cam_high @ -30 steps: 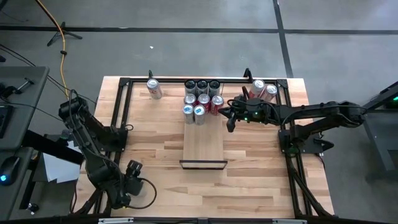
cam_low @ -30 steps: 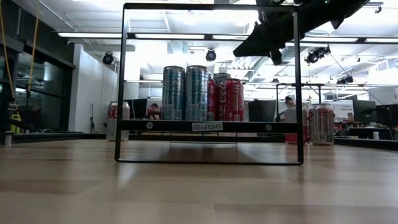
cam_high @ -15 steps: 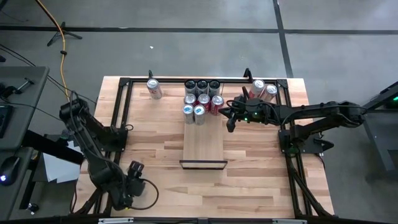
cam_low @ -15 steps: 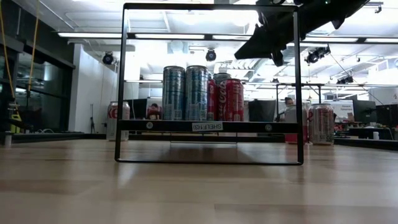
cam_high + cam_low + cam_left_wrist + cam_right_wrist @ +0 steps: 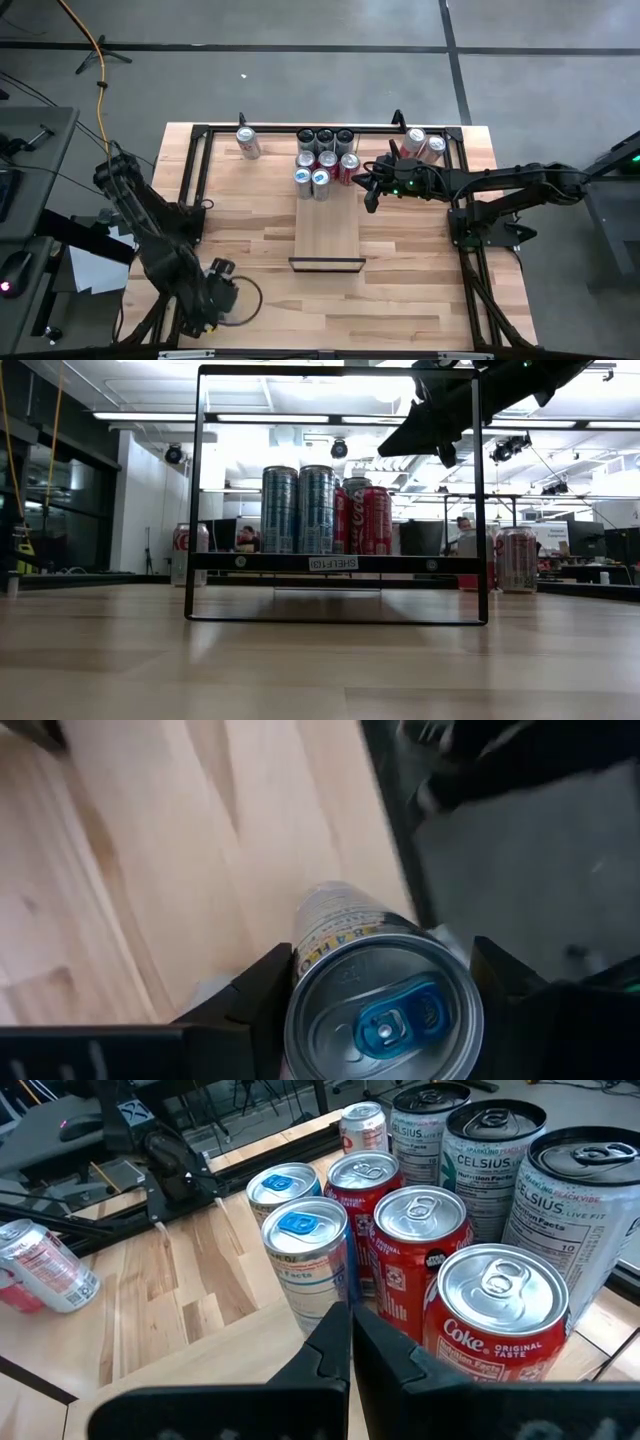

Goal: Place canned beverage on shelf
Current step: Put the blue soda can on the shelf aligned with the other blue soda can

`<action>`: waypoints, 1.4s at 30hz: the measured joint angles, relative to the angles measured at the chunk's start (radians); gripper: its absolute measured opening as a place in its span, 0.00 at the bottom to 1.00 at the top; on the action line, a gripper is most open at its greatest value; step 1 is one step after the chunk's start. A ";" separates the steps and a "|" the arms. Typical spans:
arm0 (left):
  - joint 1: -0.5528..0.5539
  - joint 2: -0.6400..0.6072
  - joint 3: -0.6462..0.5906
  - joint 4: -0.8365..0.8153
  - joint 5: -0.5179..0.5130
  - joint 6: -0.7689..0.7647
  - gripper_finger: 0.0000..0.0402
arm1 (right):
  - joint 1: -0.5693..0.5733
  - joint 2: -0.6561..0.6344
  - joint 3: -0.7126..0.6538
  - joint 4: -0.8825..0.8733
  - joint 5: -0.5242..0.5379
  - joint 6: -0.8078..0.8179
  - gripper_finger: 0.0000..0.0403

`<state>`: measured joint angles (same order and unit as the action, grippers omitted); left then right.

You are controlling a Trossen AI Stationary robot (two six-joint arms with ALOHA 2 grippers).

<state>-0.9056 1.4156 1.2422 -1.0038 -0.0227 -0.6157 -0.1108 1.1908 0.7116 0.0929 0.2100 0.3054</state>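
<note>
My left gripper (image 5: 216,292), near the table's near left corner, is shut on a silver can with a blue tab (image 5: 385,1010). The shelf (image 5: 328,228) is a pale wood panel with a black bar at its near end, lying mid-table. Several cans (image 5: 325,160) stand upright on its far end: dark-topped, red and blue-tabbed ones (image 5: 300,1230). My right gripper (image 5: 368,197) is shut and empty, raised just right of those cans; it also shows in the low view (image 5: 440,452) and in the right wrist view (image 5: 350,1342). My left gripper pinches the can between its two fingers (image 5: 262,995), one on each opposite side of the can's wall just below the top rim (image 5: 302,958). The fingers run along the can's length, with its top toward the wrist. The can's lower end shows past its top.
A black rail frame (image 5: 190,180) runs round the table. One can (image 5: 248,143) stands at the far left inside it, and two red-and-white cans (image 5: 425,145) are at the far right. Bare tabletop lies left and right of the shelf.
My left arm has swung its gripper and the can a little toward the table's right edge, and the wrist has turned. My right arm and the cans on the shelf have kept still.
</note>
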 joint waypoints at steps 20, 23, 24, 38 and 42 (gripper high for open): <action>0.808 0.082 0.626 -0.471 -0.179 0.583 0.40 | 0.000 0.000 0.000 0.022 -0.059 0.161 0.00; 0.860 0.152 0.616 -0.453 -0.096 0.585 0.40 | 0.004 -0.001 0.000 0.035 -0.065 0.200 0.00; 0.864 0.179 0.609 -0.454 -0.067 0.588 0.40 | 0.006 -0.002 0.000 0.036 -0.065 0.212 0.00; 0.834 0.399 0.602 -0.269 -0.079 0.653 0.40 | 0.074 -0.169 0.000 -0.126 0.071 0.166 0.00; 0.841 0.392 0.582 -0.226 -0.079 0.646 0.40 | 0.091 -0.253 0.000 -0.228 0.080 0.168 0.00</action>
<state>-0.0647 1.8075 1.8240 -1.2300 -0.1015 0.0307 -0.0197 0.9375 0.7113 -0.1356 0.2896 0.4738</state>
